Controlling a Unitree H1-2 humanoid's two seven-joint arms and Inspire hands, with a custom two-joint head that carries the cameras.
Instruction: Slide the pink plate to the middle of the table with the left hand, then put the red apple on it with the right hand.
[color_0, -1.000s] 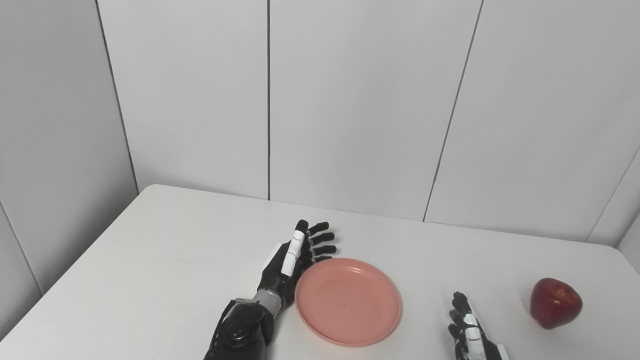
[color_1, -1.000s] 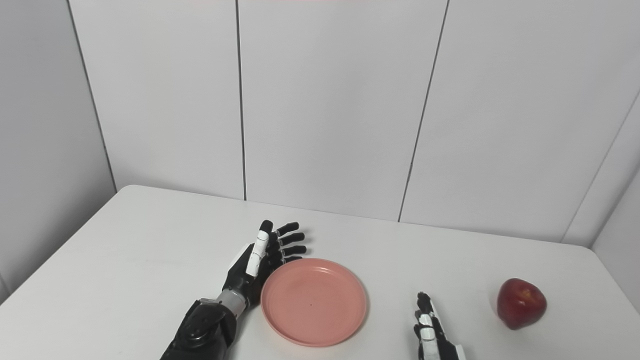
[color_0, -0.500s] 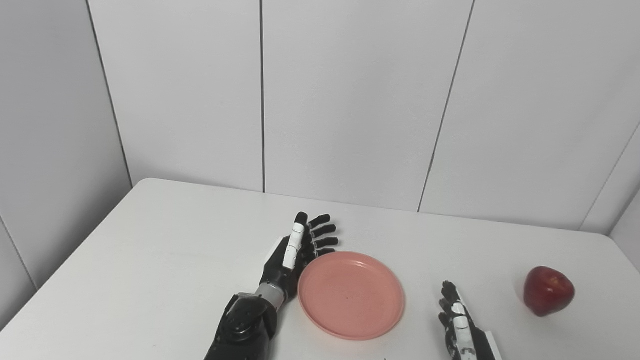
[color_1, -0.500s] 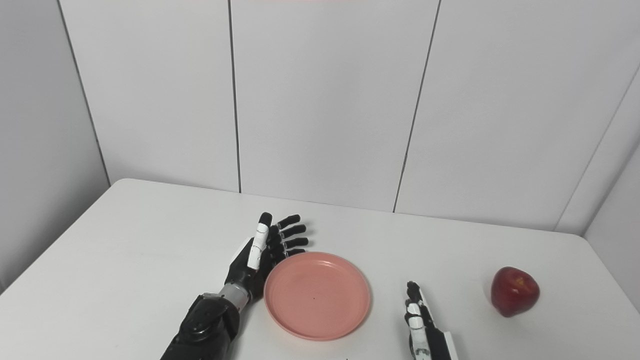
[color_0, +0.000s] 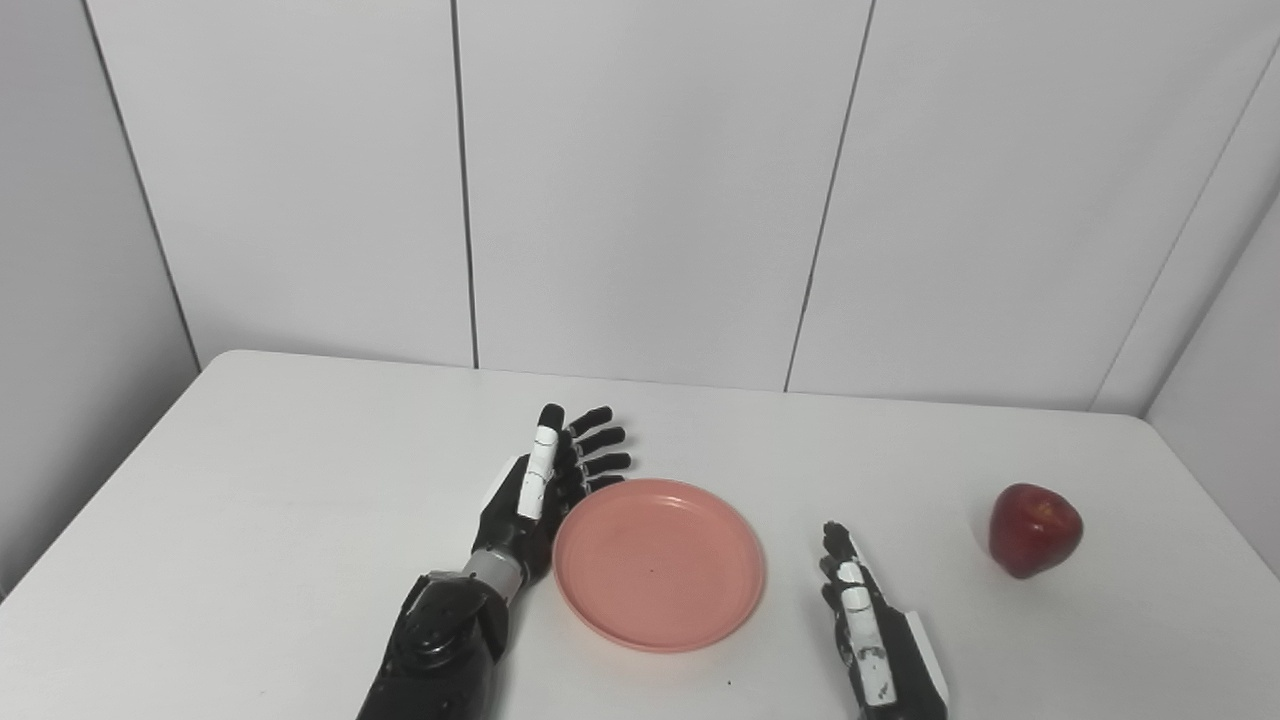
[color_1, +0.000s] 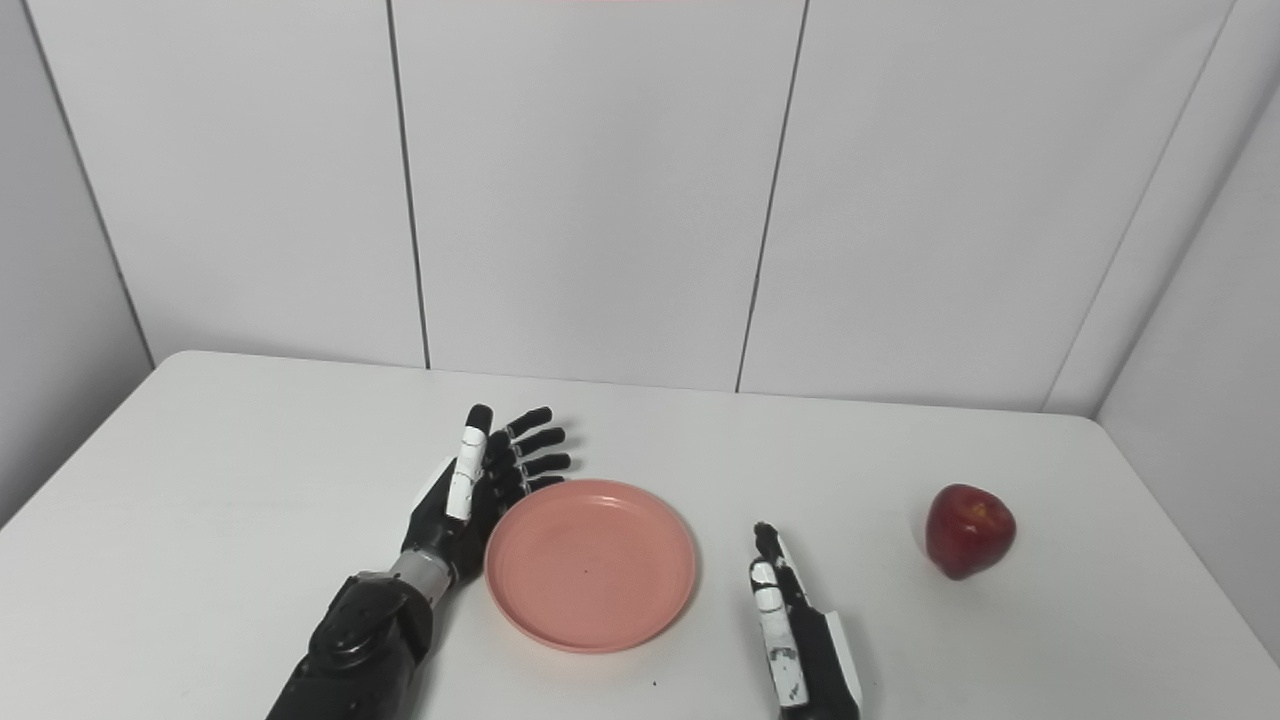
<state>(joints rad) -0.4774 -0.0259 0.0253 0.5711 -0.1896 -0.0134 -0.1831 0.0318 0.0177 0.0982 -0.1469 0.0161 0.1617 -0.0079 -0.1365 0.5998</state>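
Keep your open left robot hand (color_0: 545, 490) flat against the round pink plastic plate (color_0: 658, 562) (apple untouched), pushing low and evenly.

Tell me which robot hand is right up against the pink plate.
The left robot hand: its open palm sits against the left edge of the pink plate. The right robot hand lies apart from the plate, bare table between them.

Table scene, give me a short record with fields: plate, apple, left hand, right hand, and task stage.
plate: pink plate, empty, near the middle of the table
apple: red apple, on the table far right, apart from the plate
left hand: left hand, open, fingers apart, against the plate's left rim
right hand: right hand, open, holds nothing, between plate and apple
task stage: apple not yet picked up
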